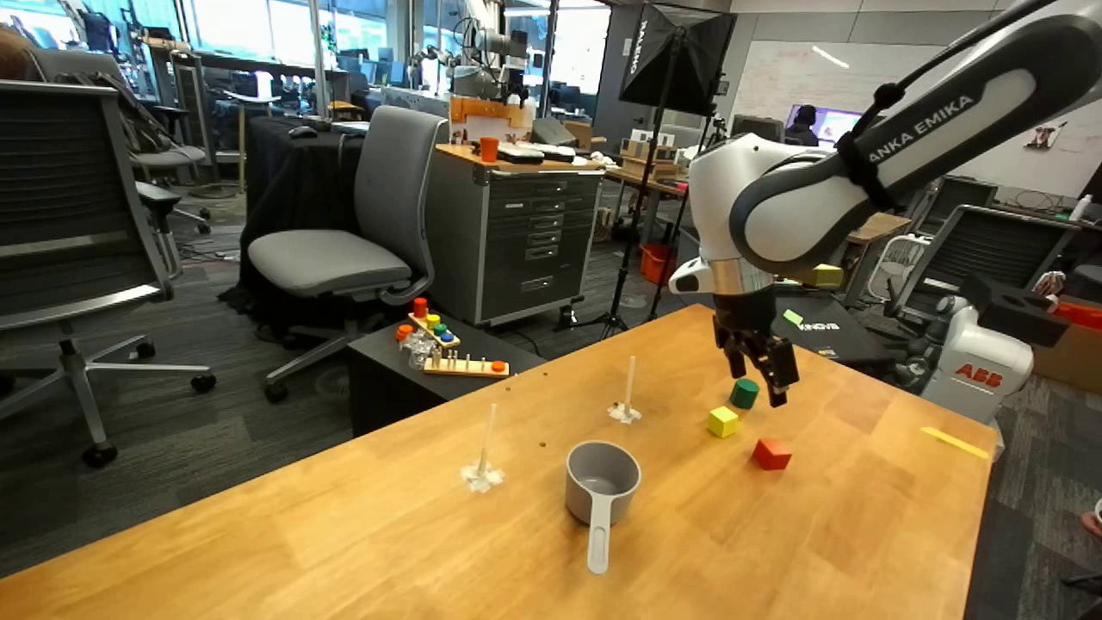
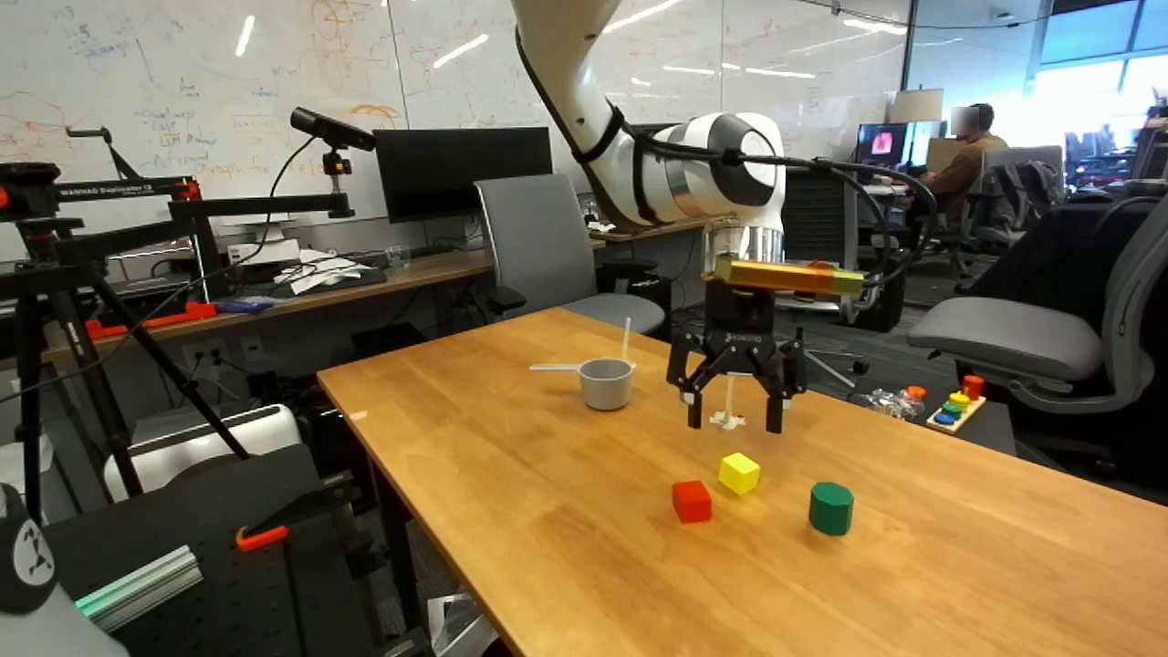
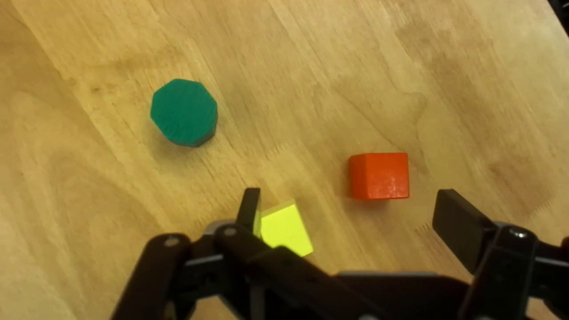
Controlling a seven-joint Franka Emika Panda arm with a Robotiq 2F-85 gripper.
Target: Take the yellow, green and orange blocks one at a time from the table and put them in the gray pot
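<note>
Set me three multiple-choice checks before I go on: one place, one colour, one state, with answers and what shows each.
1. Relative to the gray pot, where are the yellow block, green block and red-orange block?
A. All inside it
B. On the table, outside it
C. Some inside, some outside

2. Which colour is the block with a many-sided top?
A. Yellow
B. Red-orange
C. Green

3. How are the fingers?
A. Open, holding nothing
B. Shut on the yellow block
C. Shut, holding nothing

1 B: both exterior views show all three resting there.
2 C: the wrist view shows the green block's many-sided top.
3 A: an exterior view shows them spread apart, with no block between.
</note>
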